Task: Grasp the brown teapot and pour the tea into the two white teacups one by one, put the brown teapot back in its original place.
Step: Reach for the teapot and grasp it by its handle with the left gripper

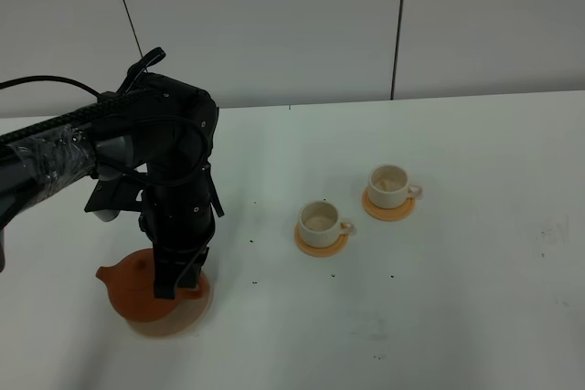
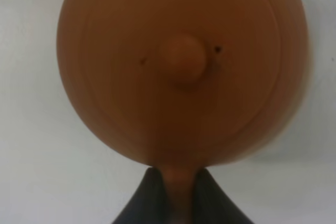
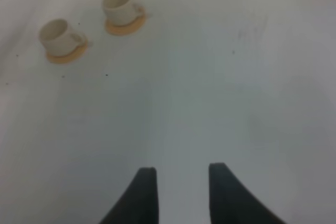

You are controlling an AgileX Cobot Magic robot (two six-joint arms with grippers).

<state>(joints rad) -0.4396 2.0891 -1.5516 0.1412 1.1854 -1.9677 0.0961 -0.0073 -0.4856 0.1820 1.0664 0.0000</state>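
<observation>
One brown teapot (image 1: 135, 289) is seen, and it is gripped by the left jaws. In the left wrist view two dark fingers (image 2: 149, 198) are pressed against either side of the loop handle (image 2: 178, 195), so these jaws are clenched on the handle. The round body lies straight ahead of them. One lid is seated on the pot, with a single knob (image 2: 184, 60) at its centre and two small dark dots, one on each side of the knob. The spout is turned away from the left jaws.

Under the pot one pale beige disc (image 1: 190, 315) is seen, wider than the pot. Whether the pot rests on it or is held just above it cannot be told.

Two white teacups are counted, one (image 1: 320, 218) closer to the left jaws than the other (image 1: 391, 182). Both are well apart from those jaws and stand upright. Each is set on its own orange coaster, so two coasters are counted (image 1: 315, 247) (image 1: 388, 215). Whether tea is held in either cup cannot be told.

The right jaws are shown only in the right wrist view. Their two fingers (image 3: 143, 198) are parted with bare surface (image 1: 457, 308) between them, so they are released and nothing is grasped. Both cups lie far ahead of them, off to one side.
</observation>
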